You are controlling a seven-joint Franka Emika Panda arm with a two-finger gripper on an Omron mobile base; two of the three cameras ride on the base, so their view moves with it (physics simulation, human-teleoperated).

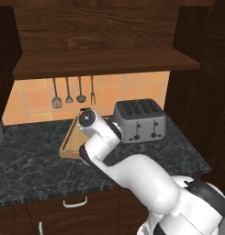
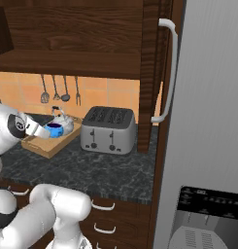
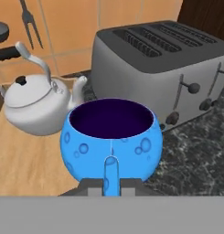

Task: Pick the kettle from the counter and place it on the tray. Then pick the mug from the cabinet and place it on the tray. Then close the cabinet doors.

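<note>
The round bright blue mug (image 3: 111,139), upright with mouth up, is pinched at its handle by the end effector (image 3: 111,183), beside the squat silver-white kettle (image 3: 38,105).

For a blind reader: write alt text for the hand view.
A round blue mug, held by its handle in the shut gripper, hangs over the edge of a light-wood tray. A silver kettle sits on the tray behind it, a toaster to the right.
</note>
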